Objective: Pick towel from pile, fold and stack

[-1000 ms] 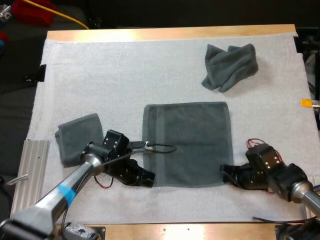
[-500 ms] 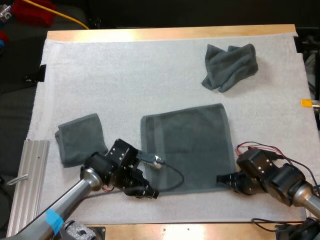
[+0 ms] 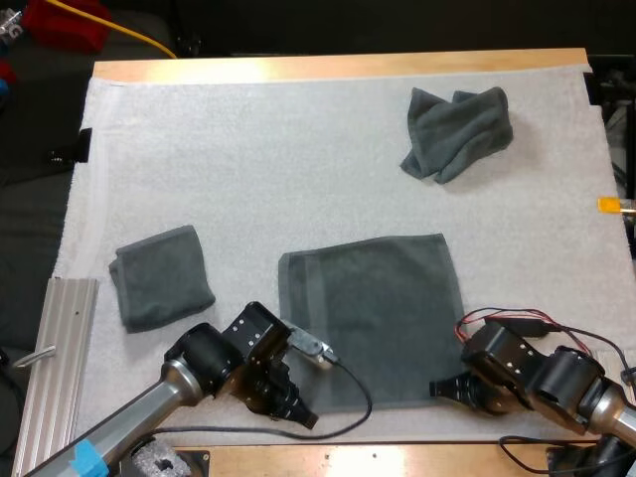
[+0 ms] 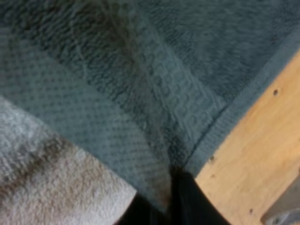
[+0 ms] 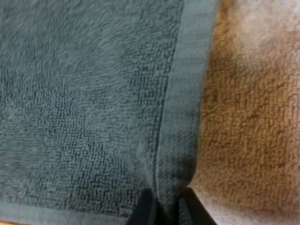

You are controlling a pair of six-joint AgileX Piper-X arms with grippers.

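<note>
A dark grey-green towel is spread out with its near side held up off the white mat, close to the near table edge. My left gripper is shut on its near left corner; in the left wrist view the black fingers pinch the towel at its hem beside bare wood. My right gripper is shut on the near right corner, and the right wrist view has the fingers clamped on the towel's edge band. A folded towel rests at the left. A crumpled towel lies at the far right.
A ribbed metal plate sits at the mat's left edge. The wooden table edge runs just in front of both grippers. The white mat stretches bare between the three towels.
Both grippers have pulled the spread towel toward the near table edge, each still holding a corner. The towel's far edge has slid nearer. The other two towels have not moved.
</note>
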